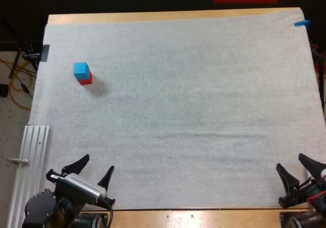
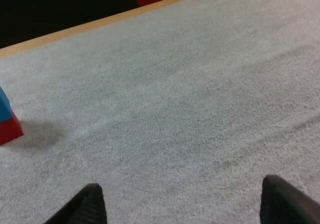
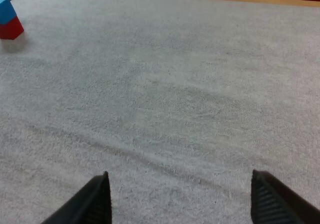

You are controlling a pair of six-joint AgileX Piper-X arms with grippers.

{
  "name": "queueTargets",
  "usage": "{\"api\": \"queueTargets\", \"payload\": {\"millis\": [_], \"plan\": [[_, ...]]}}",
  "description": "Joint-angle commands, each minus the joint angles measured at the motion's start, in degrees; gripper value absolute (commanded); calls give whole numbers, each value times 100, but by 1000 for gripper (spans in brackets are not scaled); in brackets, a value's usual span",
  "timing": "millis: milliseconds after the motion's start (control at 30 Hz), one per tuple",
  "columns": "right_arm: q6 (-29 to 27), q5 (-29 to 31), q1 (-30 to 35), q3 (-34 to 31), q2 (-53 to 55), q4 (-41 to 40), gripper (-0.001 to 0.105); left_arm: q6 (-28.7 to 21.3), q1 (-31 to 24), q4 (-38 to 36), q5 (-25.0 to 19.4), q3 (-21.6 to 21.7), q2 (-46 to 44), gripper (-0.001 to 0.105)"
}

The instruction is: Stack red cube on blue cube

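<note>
High view: the blue cube (image 1: 80, 69) sits on top of the red cube (image 1: 86, 80), far left on the mat (image 1: 193, 111). My left gripper (image 1: 98, 163) and right gripper (image 1: 290, 161) hang at the near edge, both wide open.

Left wrist: jaws apart, the stack close by.

Right wrist: jaws apart, the stack far off.

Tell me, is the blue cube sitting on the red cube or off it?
On it: the blue cube rests squarely atop the red cube.
</note>
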State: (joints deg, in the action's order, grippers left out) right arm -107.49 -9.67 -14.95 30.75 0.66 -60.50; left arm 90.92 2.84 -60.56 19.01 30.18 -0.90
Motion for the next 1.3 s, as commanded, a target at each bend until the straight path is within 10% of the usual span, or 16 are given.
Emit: {"api": "queueTargets", "payload": {"millis": [0, 400, 933, 1267], "plan": [[-21, -7, 10, -20, 222, 70, 58, 56, 29, 65, -40, 12, -764, 63], [-47, -271, 10, 180, -835, 320, 56, 112, 29, 209, -96, 118, -700, 61], [-871, -1765, 0, 1871, -3542, 845, 45, 417, 29, 128, -1245, 1353, 687, 47], [-1127, -2129, -651, 2377, -4587, 1925, 0, 1157, 29, -55, -2006, 1552, 803, 47]]}}
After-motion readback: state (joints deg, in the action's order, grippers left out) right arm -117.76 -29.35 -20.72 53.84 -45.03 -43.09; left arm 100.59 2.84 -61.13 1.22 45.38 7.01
